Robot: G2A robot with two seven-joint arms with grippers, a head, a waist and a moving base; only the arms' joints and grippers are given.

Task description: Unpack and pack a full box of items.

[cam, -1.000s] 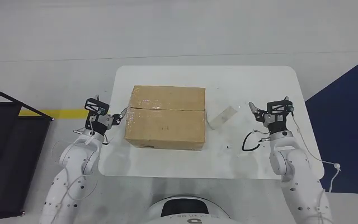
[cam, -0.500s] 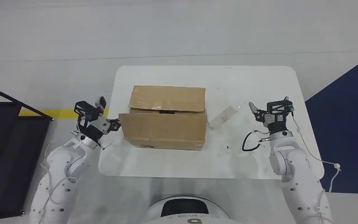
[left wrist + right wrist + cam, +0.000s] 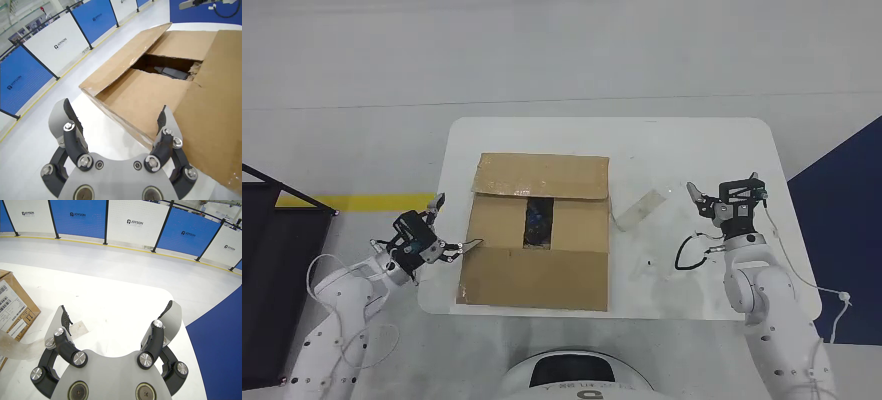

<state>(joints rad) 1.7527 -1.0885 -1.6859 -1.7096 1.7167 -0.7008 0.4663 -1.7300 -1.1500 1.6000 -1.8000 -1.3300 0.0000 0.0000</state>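
Observation:
A brown cardboard box [image 3: 537, 190] stands on the left half of the white table [image 3: 692, 150]. Its near top flap [image 3: 534, 275] lies folded out toward the table's front edge, while the far flap [image 3: 540, 176] is still down. Dark items [image 3: 539, 222] show in the gap between the flaps. My left gripper [image 3: 455, 223] is open just off the box's left side, level with the near flap, holding nothing. In the left wrist view the left gripper [image 3: 115, 106] faces the box [image 3: 170, 94] and a dark item [image 3: 170, 73]. My right gripper [image 3: 724, 187] hangs open and empty over the table's right part.
A peeled strip of tape [image 3: 640, 208] lies on the table right of the box, and a small dark speck [image 3: 650, 265] lies nearer the front. The right wrist view shows the tape strip [image 3: 28, 344] by the box's labelled side [image 3: 11, 302]. A black frame [image 3: 272, 230] stands left of the table.
The near flap has swung up and out toward the table's front, uncovering the contents. My left gripper has moved toward the front and slightly right. The right arm has kept still.

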